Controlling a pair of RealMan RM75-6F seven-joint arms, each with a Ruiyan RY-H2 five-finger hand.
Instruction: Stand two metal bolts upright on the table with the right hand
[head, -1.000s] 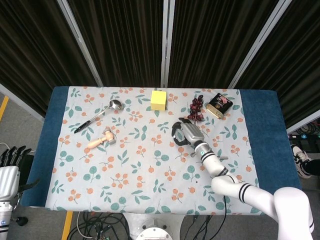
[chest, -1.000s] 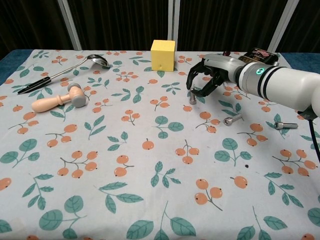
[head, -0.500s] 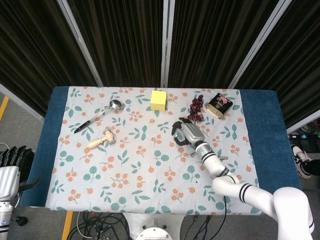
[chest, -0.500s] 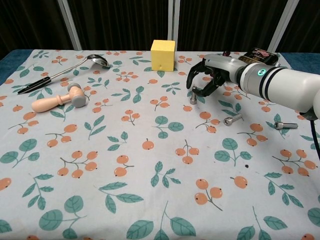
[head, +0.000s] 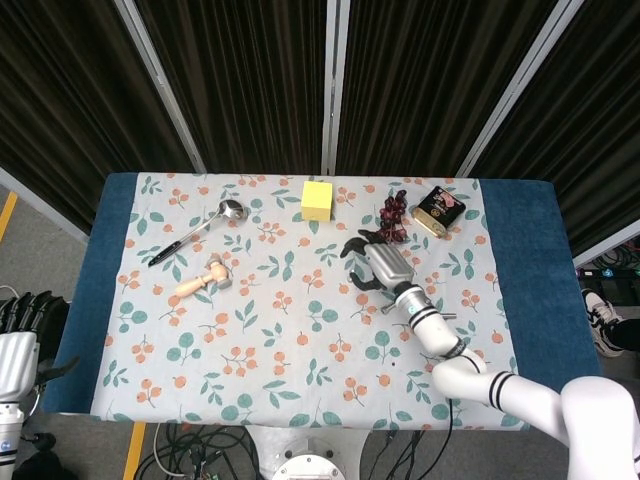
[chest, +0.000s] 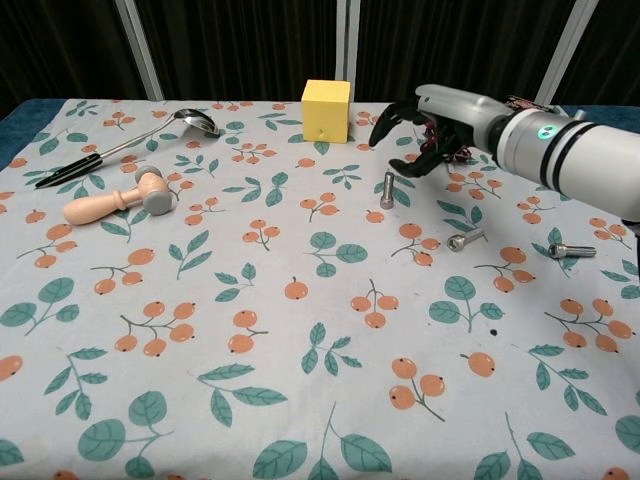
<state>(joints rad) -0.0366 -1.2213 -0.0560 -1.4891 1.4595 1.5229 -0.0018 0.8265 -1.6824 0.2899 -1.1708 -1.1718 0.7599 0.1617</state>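
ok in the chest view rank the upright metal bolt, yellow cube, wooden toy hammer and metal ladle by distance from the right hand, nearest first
1. Upright metal bolt, just below the right hand.
2. Yellow cube, to its left, at the back.
3. Wooden toy hammer, far left.
4. Metal ladle, far left; too close to the hammer to call.

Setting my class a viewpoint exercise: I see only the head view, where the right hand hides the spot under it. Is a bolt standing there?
Observer: Yes. The chest view shows one upright bolt.
Operator: Is the right hand touching it?
Observer: No. The right hand hangs clear of it, fingers spread, holding nothing.
Operator: Any bolts left to stand?
Observer: Two lie flat to its right: the near lying bolt and the far lying bolt.
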